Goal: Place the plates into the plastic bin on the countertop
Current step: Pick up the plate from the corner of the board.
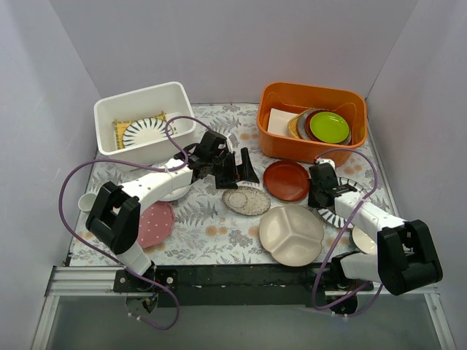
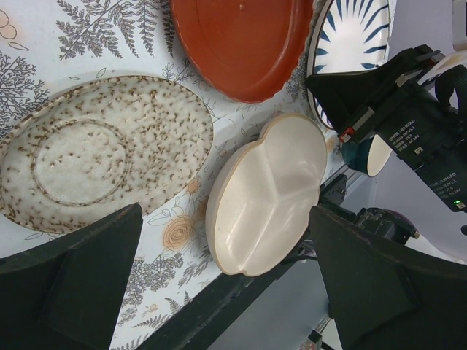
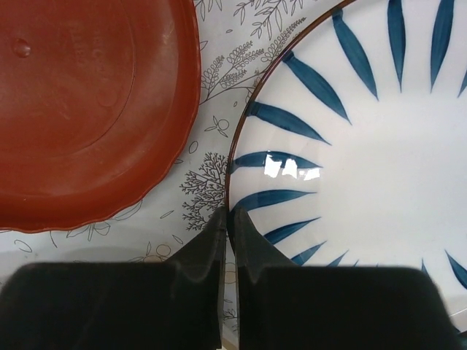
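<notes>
My left gripper [image 1: 241,172] is open and empty, hovering over the speckled beige plate [image 1: 246,200], which also shows in the left wrist view [image 2: 95,153] beyond the gripper [image 2: 226,284]. My right gripper [image 3: 230,219] is shut on the left rim of a white striped plate [image 3: 365,146] that lies on the countertop [image 1: 211,233]; the top view shows this gripper [image 1: 321,192] and that plate [image 1: 344,213]. The red-brown plate [image 1: 286,180] and cream divided plate [image 1: 291,234] lie between the arms. The pink dotted plate [image 1: 155,224] is front left. The white plastic bin [image 1: 109,109] holds a second striped plate [image 1: 144,131].
The orange tub [image 1: 314,98] at the back right holds the green and dark-red plates [image 1: 328,126]. A yellow mat [image 1: 120,125] lies under the plate in the bin. A white plate [image 1: 175,194] sits under the left arm. A small white dish [image 1: 86,201] sits at the left edge.
</notes>
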Robot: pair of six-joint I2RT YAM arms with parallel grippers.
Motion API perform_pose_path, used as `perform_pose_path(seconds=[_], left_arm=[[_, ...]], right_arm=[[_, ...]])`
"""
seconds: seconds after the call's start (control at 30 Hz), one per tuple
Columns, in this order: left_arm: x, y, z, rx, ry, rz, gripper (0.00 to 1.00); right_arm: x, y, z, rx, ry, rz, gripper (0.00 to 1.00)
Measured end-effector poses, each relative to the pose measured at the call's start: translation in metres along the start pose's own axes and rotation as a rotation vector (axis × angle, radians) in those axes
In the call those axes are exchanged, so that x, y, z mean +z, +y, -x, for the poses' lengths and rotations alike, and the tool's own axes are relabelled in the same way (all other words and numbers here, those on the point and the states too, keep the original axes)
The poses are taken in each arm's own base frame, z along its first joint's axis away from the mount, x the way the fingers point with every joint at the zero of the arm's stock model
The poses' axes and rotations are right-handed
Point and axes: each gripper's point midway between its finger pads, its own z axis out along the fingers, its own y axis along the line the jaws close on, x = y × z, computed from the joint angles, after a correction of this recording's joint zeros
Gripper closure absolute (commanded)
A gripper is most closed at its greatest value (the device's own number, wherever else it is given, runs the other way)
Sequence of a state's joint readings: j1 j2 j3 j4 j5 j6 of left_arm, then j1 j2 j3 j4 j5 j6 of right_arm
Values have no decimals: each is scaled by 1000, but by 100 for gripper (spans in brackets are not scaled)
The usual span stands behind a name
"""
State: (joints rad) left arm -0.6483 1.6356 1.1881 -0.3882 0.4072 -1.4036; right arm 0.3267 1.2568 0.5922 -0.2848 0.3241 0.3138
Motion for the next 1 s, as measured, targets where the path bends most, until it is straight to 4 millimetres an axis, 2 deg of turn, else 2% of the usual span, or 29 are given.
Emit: perform_pose_path(seconds=[0.23, 0.53, 1.0], left_arm=[[0, 0, 0, 0, 0, 0, 2], [0, 0, 0, 0, 0, 0, 2], [0, 1, -1, -1, 2, 1, 2]], right_arm=[[-6, 1, -4, -12, 14, 22, 99], [-19, 4, 2, -31, -9, 61, 99], [-38, 26, 13, -52, 24, 191, 99]])
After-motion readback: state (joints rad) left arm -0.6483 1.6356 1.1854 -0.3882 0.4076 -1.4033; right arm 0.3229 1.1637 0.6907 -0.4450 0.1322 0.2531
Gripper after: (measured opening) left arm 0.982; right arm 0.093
